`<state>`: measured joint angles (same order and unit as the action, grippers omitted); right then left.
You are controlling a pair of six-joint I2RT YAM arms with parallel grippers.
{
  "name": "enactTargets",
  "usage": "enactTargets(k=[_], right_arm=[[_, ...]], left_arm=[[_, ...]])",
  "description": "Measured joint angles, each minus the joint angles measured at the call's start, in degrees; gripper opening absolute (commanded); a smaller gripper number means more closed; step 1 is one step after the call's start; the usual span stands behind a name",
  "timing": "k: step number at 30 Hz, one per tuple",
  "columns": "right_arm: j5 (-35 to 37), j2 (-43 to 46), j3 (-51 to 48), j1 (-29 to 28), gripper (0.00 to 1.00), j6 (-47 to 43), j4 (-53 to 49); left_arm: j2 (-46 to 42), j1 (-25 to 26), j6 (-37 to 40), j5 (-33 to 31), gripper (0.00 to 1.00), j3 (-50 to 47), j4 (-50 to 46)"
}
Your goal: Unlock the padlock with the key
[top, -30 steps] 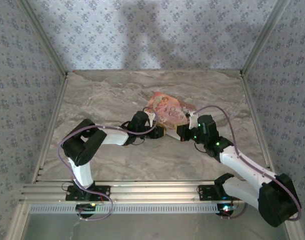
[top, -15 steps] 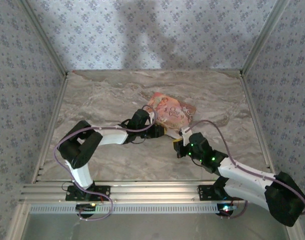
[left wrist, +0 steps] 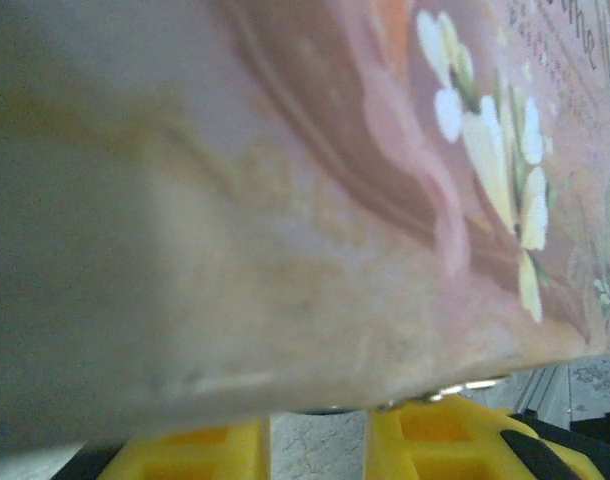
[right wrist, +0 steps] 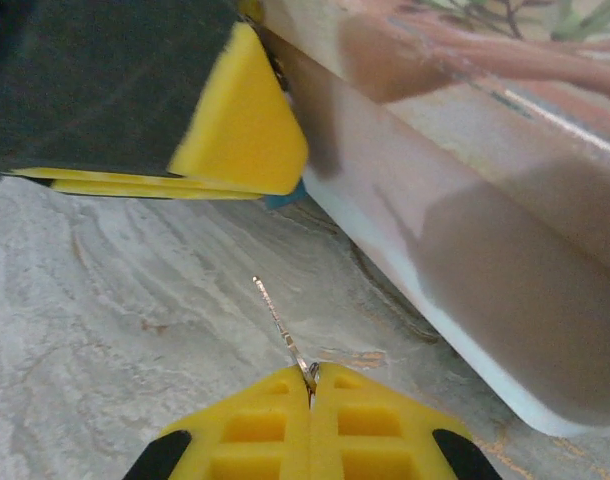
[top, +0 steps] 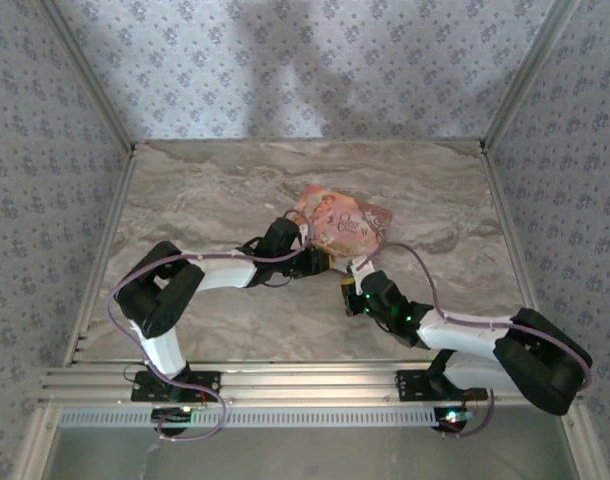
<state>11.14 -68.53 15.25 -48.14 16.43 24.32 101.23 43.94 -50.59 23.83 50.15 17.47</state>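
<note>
My right gripper is shut on the key, whose thin metal blade sticks out ahead over the marble. In the top view this gripper sits just short of the left gripper, which lies against the near edge of the pink picture box. A sliver of the blue padlock peeks out under a yellow left finger, a short way beyond the key's tip. The left fingers stand slightly apart, with a metal rim at their tips, under the blurred box.
The pink box's white-edged side runs along the right of the key's path. Bare marble tabletop lies left and behind, and papered walls close in three sides. An aluminium rail crosses the near edge.
My right gripper has drawn back from beside the box toward the near edge, and its arm has folded lower. The left arm has hardly moved.
</note>
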Motion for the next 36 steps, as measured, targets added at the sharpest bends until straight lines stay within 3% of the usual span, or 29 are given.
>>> enactTargets(k=[9, 36], right_arm=[[1.2, -5.5, 0.0, 0.0, 0.0, -1.1, 4.6], [0.0, -8.3, 1.0, 1.7, 0.0, -1.5, 9.1]], left_arm=[[-0.4, 0.4, -1.1, 0.2, 0.24, 0.8, -0.9], [-0.4, 0.8, -1.2, 0.2, 0.23, 0.8, -1.1]])
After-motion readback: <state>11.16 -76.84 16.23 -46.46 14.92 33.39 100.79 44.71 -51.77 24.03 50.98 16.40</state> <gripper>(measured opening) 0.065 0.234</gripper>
